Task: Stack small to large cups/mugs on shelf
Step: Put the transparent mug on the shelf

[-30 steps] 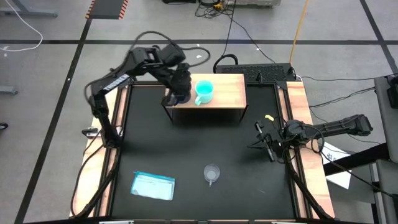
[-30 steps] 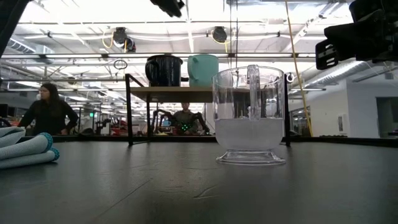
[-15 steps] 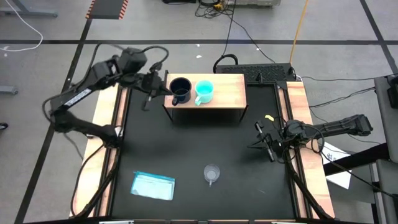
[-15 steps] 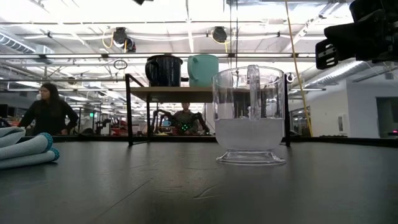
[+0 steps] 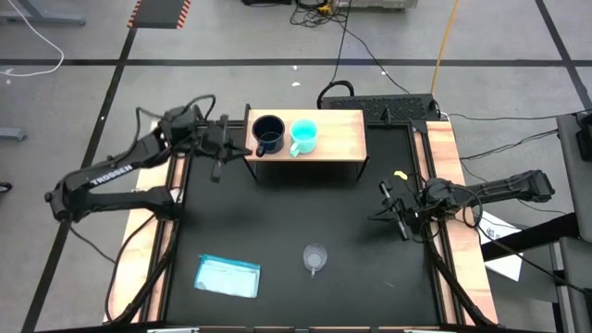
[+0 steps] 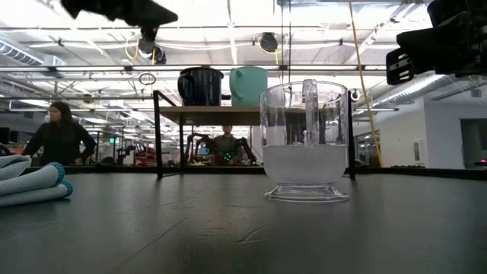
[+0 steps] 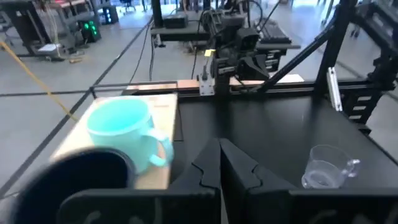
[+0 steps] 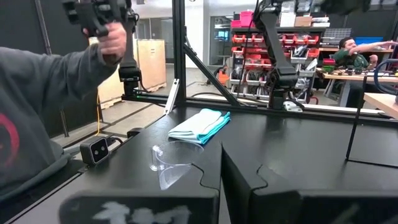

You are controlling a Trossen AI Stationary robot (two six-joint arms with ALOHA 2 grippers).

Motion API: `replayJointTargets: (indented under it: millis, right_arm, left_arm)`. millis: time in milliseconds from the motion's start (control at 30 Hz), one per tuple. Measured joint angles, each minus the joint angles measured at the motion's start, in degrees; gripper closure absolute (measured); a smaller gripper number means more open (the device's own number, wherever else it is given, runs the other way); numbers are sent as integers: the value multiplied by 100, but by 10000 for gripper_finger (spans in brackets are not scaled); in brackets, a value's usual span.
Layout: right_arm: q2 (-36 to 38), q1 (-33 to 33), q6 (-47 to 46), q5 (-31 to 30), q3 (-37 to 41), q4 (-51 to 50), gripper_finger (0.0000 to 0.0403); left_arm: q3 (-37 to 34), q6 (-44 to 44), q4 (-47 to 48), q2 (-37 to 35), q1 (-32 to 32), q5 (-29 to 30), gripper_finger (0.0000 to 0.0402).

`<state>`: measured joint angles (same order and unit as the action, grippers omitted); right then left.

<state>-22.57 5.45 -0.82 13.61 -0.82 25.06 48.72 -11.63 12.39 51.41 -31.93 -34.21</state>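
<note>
The dark navy mug (image 5: 268, 135) and the turquoise mug (image 5: 303, 136) stand upright side by side on the left half of the wooden shelf (image 5: 338, 129). The left wrist view also shows the dark mug (image 7: 68, 180) and the turquoise mug (image 7: 124, 134). The clear cup (image 5: 315, 258) stands on the black table near its front, apart from both arms. My left gripper (image 5: 220, 155) is shut and empty, just left of the shelf. My right gripper (image 5: 396, 215) is shut and empty at the table's right side.
A light-blue cloth (image 5: 228, 276) lies at the table's front left. The table has wooden side strips (image 5: 444, 176). A person's arm (image 8: 50, 106) shows beyond the table in the right wrist view. People sit in the room behind the table (image 6: 59, 137).
My left gripper has gone from over the dark mug toward the table's left edge, off the shelf, and has come lower. The dark mug stays upright on the shelf beside the turquoise mug.
</note>
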Motion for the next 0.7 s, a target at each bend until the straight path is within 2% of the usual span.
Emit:
replayJointTargets:
  millis: [167, 233, 400, 533, 700]
  right_arm:
    - [-2, 0, 0, 0, 2, -2, 403]
    - [-2, 0, 0, 0, 0, -2, 403]
    - [-2, 0, 0, 0, 2, -2, 403]
    - [0, 0, 26, 0, 0, -2, 403]
    - [-2, 0, 39, 0, 1, 0, 403]
  left_arm:
    - [-1455, 742, -1997, -653, 344, 128, 401]
    - [-1939, 794, -2326, -921, 485, 252, 401]
    - [-2556, 893, -2219, -1668, 617, 613, 402]
    - [-2791, 1047, -2079, -2106, 773, 159, 402]
    - [-3130, 1054, -2090, -2383, 1284, 126, 402]
